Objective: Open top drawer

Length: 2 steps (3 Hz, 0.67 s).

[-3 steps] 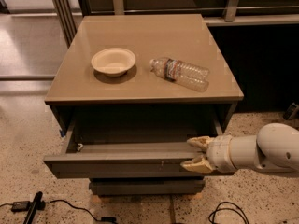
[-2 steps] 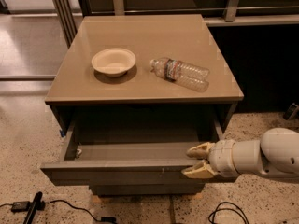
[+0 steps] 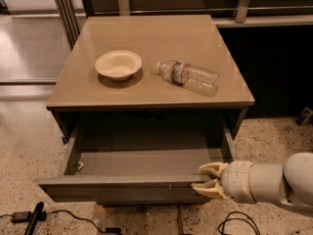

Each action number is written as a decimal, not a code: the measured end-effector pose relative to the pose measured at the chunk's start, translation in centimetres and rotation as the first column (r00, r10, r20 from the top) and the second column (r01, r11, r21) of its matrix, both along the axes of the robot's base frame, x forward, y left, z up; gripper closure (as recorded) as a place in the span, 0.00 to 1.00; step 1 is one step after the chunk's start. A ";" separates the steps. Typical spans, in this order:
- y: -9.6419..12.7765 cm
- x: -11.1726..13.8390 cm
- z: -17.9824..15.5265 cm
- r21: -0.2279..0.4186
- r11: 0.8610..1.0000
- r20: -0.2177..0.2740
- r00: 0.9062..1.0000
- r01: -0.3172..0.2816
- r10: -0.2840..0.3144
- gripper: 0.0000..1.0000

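Top drawer (image 3: 127, 190) sits lower centre, pulled well out from under the tan cabinet top (image 3: 161, 38), grey inside showing, gripper (image 3: 209, 179) at lower right with jaws pinching its front lip, so opening looks basically done, maybe just release left.

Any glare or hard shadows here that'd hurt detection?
Camera view: soft sheen on the rear of the tabletop, no blown-out glare; bowl and bottle cast short shadows; the back of the drawer is dark under the top; gripper, jaws on the drawer's front right, is well lit.
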<state>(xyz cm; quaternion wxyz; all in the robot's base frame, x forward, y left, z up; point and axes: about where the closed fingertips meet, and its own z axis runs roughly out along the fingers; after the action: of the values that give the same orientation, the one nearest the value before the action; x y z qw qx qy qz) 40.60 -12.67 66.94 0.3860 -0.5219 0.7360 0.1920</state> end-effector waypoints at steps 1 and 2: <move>-0.1 -0.2 0.0 0.000 1.000 -0.002 1.000 0.005 -0.005 1.00; -0.4 -0.8 0.0 0.001 1.000 -0.005 1.000 0.014 -0.014 0.74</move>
<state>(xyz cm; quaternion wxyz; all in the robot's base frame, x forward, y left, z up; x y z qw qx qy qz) 39.76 -13.07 66.98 0.3857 -0.5160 0.7407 0.1908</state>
